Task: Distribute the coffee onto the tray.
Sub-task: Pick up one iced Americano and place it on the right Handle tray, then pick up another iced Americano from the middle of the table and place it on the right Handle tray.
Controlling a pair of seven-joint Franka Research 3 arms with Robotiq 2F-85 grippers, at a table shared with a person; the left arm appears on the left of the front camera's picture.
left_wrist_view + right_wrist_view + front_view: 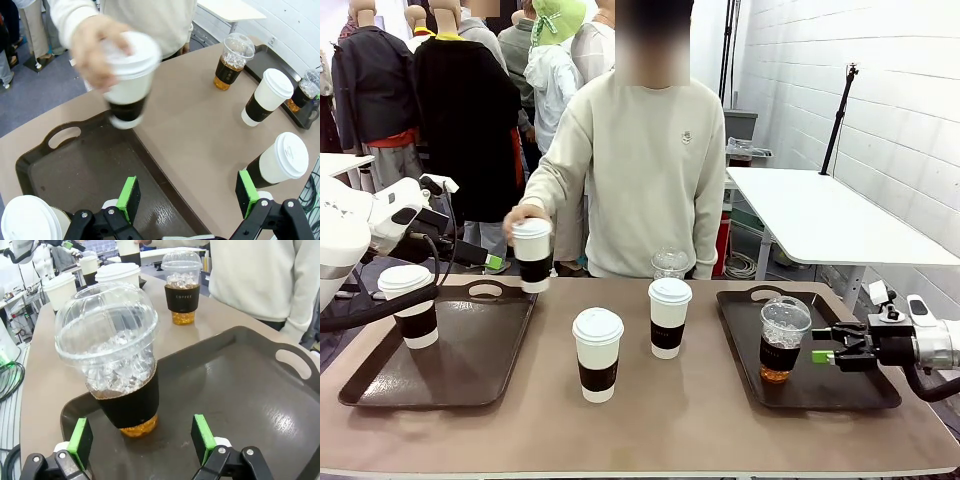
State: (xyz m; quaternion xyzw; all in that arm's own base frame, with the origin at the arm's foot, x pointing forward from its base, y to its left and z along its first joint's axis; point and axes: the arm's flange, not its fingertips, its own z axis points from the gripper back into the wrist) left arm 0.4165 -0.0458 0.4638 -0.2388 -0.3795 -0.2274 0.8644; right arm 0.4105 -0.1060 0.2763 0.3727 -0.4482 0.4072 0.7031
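Note:
A person's hand point(523, 214) holds a white lidded coffee cup point(532, 256) over the far right corner of the left tray point(470, 360); in the left wrist view that cup point(127, 75) is blurred. Another white cup point(410, 305) stands on this tray. My left gripper point(492, 262) hovers open above the tray point(75, 165), nothing between its fingers point(129, 199). Two white cups point(597, 352) point(669, 317) and an iced coffee point(669, 263) stand on the table. On the right tray point(840, 385) stands an iced coffee point(784, 338). My right gripper point(828, 356) is open just beside it point(122, 355).
The brown table point(650, 420) runs between the two dark trays. The person stands at the far side, close to the table's edge. A white table point(820, 215) stands behind at the right. The right tray's floor point(240, 400) beside the iced cup is bare.

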